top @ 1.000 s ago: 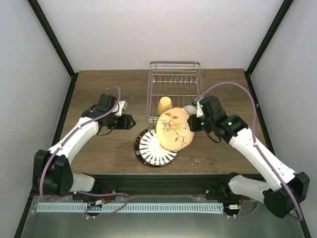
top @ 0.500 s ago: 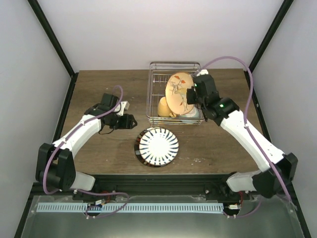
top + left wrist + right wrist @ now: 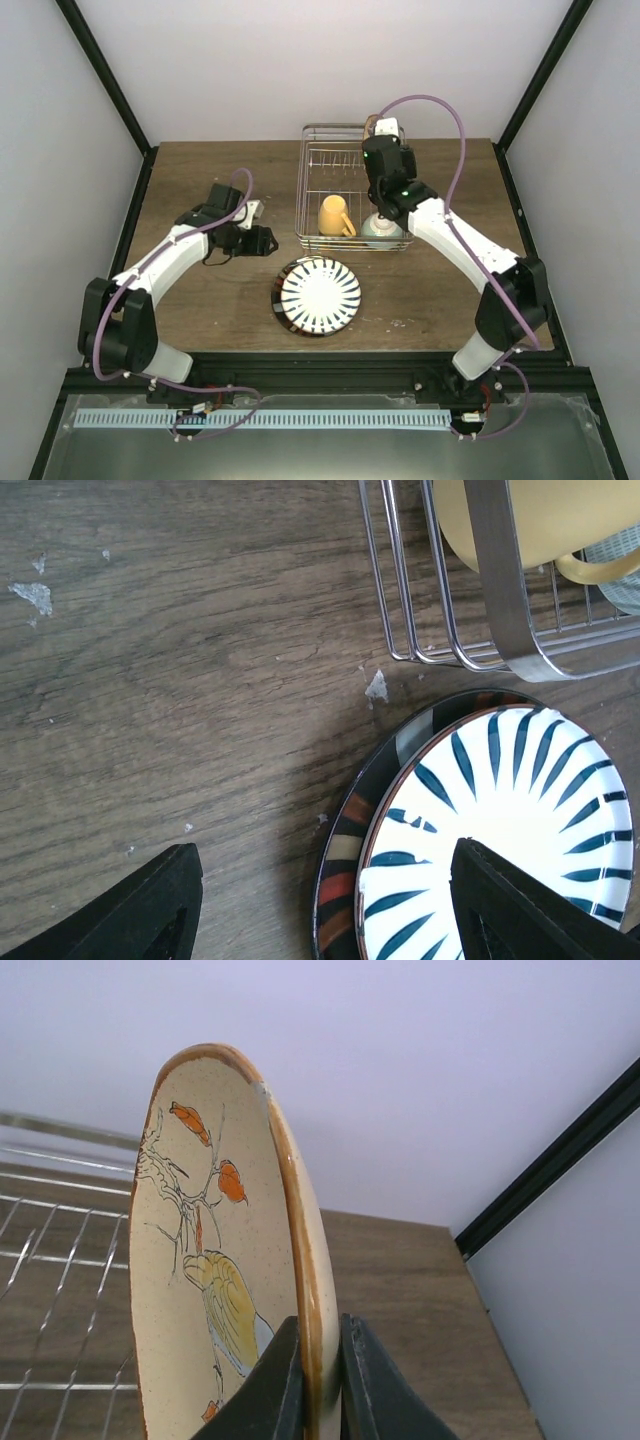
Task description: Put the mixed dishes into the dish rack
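On the table, the wire rack sits at the far middle, with its row of upright prongs in the back half, made to take plates on edge. Just beside its near side lie two stacked plates, a striped one on a dark-rimmed one, flat and not yet loaded. I hold the floral plate upright over the far end of the rack. I judge that I have it on edge so that it can drop between the prongs rather than lie flat. The yellow mug and the pale bowl stand in the rack's near half, so the prong row is free for plates. My right pincer is clamped narrow on the floral plate's rim. My left pincer is spread wide and holds nothing, low over the table beside the stacked plates, well placed to take one of them.
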Controlling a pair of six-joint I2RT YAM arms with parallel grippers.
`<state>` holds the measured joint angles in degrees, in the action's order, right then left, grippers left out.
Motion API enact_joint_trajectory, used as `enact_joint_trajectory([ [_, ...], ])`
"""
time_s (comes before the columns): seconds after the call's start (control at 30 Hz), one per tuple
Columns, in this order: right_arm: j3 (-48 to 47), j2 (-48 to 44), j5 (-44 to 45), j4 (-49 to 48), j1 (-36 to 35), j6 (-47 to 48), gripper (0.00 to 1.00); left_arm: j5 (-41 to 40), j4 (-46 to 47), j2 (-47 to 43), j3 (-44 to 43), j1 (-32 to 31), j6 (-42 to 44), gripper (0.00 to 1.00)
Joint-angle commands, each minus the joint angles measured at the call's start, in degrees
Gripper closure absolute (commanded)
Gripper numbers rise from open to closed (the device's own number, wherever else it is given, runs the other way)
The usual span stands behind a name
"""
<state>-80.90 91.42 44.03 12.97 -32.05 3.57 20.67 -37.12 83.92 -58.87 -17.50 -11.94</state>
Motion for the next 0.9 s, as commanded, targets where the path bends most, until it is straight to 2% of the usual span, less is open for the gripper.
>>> enact_joint_trajectory([
  [0.0,-4.6,1.7,8.1,-18.9,-0.1,6.3,0.99,-0.5,0.5,0.9,-2.0,0.4,1.0,0.3],
  [0.2,-6.1,7.9,10.6,-26.9,0.7,12.9,0.99,-0.4,0.3,2.1,-2.6,0.5,1.4,0.31],
  [0.87,-15.1,20.0,8.8,-24.5,6.0,11.0,0.99,-1.2,-0.9,4.8,-4.5,0.7,2.1,0.31],
])
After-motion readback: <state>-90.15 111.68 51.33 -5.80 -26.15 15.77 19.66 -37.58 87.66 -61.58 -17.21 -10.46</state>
